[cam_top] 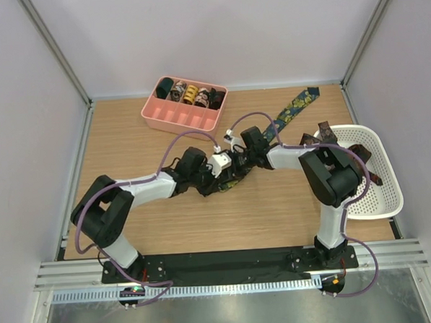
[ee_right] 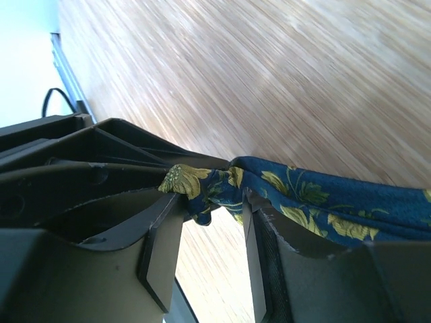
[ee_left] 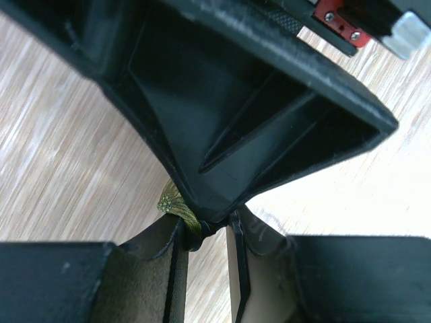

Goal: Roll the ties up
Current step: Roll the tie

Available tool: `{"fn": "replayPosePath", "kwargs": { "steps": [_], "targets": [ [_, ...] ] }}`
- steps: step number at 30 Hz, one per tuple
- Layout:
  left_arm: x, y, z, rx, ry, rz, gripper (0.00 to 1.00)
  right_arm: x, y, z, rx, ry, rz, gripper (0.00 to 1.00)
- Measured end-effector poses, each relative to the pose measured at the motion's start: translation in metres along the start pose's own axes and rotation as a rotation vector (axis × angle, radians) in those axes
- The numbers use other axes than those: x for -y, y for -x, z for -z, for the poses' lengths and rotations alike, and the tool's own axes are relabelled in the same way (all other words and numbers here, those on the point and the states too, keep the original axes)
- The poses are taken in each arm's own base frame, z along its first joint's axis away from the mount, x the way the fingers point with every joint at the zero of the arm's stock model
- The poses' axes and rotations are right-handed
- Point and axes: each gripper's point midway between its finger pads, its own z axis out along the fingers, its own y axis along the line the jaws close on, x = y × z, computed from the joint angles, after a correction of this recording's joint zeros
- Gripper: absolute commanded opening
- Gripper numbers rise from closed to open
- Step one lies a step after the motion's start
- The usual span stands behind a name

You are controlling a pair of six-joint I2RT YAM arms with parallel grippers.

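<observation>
Currently your left gripper pinches the bunched end of the navy tie mid-worktop, probably anchoring the roll's core, while your right gripper stands half-spread, loose around the same fabric, whose tail trails toward the far right corner.

Overhead camera: fixed high behind both arm bases, facing down and forward, far enough back to hold the whole pale wooden tabletop. Left wrist camera: mounted just behind the black left gripper, staring along it at the wood, extremely near. Right wrist camera: same arrangement behind the black right gripper. Shared: the navy fabric necktie with yellow-green floral print, its bunched end seen in both wrist views and mid-table from overhead.
</observation>
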Motion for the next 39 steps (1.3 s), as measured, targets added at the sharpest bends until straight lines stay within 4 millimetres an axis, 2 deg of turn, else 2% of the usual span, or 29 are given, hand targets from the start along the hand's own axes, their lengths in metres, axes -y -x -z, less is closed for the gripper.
{"fn": "replayPosePath", "kwargs": {
  "steps": [1, 2, 3, 4, 6, 7, 9, 12, 19, 21, 29, 32, 35, 39],
  "targets": [
    [0.001, 0.000, -0.001, -0.010, 0.003, -0.004, 0.21, 0.001, -0.001, 0.001, -0.001, -0.009, 0.003, 0.42],
    [0.002, 0.000, -0.002, -0.019, 0.005, -0.007, 0.22, 0.001, -0.002, 0.003, -0.004, -0.017, 0.004, 0.34],
    [0.003, 0.001, -0.003, -0.028, 0.007, -0.011, 0.22, 0.001, -0.002, 0.003, -0.005, -0.020, 0.007, 0.34],
    [0.004, 0.001, -0.004, -0.039, 0.009, -0.014, 0.22, -0.001, -0.003, 0.005, -0.008, -0.020, 0.008, 0.24],
    [0.006, 0.001, -0.007, -0.063, 0.015, -0.020, 0.24, -0.002, -0.004, 0.006, -0.011, -0.025, 0.018, 0.17],
    [0.007, 0.000, -0.008, -0.076, 0.018, -0.022, 0.25, -0.002, -0.005, 0.007, -0.014, -0.029, 0.019, 0.09],
    [0.007, 0.000, -0.010, -0.102, 0.030, -0.028, 0.27, 0.000, -0.006, 0.008, -0.017, -0.039, 0.017, 0.03],
    [0.007, -0.001, -0.011, -0.134, 0.043, -0.032, 0.40, 0.002, -0.008, 0.008, -0.024, -0.050, 0.014, 0.01],
    [0.006, -0.004, -0.008, -0.159, 0.070, -0.028, 0.52, 0.003, -0.010, 0.008, -0.028, -0.058, 0.025, 0.01],
    [0.006, -0.004, -0.005, -0.160, 0.077, -0.025, 0.52, 0.004, -0.010, 0.007, -0.027, -0.063, 0.029, 0.01],
    [0.007, 0.022, 0.018, -0.067, 0.106, -0.001, 0.59, 0.010, -0.015, 0.008, -0.025, -0.058, 0.028, 0.01],
    [0.006, 0.031, 0.032, 0.002, 0.125, 0.025, 0.67, 0.010, -0.016, 0.009, -0.029, -0.049, 0.025, 0.01],
    [0.001, 0.034, 0.047, 0.087, 0.156, 0.077, 0.99, 0.010, -0.016, 0.009, -0.030, -0.047, 0.031, 0.01],
    [-0.011, 0.026, 0.064, 0.198, 0.231, 0.156, 1.00, 0.010, -0.017, 0.008, -0.033, -0.046, 0.042, 0.01]
  ]
}}
